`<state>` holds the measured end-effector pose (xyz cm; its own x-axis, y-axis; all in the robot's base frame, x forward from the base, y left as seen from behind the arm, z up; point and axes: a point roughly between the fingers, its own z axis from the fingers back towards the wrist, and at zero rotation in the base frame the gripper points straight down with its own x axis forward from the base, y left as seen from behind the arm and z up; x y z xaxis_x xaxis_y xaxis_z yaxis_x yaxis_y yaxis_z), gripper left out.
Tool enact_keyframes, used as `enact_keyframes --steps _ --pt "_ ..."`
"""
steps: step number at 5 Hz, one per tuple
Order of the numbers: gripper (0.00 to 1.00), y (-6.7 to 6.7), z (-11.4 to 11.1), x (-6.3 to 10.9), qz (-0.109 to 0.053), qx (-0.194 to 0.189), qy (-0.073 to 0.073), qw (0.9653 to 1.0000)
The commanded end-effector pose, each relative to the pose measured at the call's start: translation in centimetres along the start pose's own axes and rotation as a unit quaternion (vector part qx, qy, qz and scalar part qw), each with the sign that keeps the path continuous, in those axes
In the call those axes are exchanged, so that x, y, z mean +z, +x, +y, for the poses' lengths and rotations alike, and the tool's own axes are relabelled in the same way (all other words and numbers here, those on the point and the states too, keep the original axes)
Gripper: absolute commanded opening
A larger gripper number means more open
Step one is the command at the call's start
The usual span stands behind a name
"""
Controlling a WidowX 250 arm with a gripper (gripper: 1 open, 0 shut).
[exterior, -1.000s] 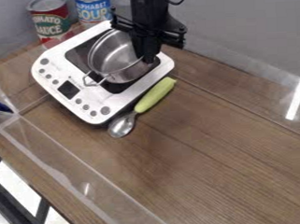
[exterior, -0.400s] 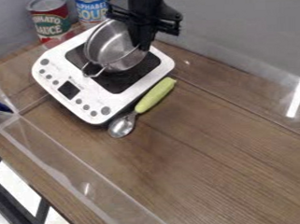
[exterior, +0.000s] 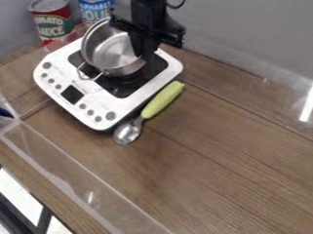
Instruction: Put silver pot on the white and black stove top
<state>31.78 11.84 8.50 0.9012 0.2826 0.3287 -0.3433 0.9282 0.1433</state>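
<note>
The silver pot is tilted over the black centre of the white and black stove top, its open side facing the camera. My gripper comes down from above at the pot's right rim and is shut on that rim. The black arm hides the pot's right edge and the fingertips. Whether the pot's bottom touches the glass I cannot tell.
A metal spoon with a yellow-green handle lies just right of the stove on the wooden table. Two labelled cans stand behind the stove at the back left. A clear plastic edge runs along the left.
The gripper and the pot have shifted up and left in the picture, further over the burner. The pot is tipped a little more.
</note>
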Motion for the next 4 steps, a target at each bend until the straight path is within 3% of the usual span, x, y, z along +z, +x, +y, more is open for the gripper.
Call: enact_keyframes --steps 1,2,4 --pt "0.00 0.3 0.8 -1.0 -0.008 0.010 0.011 0.9999" --pt "0.00 0.4 0.3 -1.9 -0.012 0.003 0.010 0.9999" --pt "0.00 0.1 -3.8 -1.0 -0.023 -0.027 -0.006 0.9994"
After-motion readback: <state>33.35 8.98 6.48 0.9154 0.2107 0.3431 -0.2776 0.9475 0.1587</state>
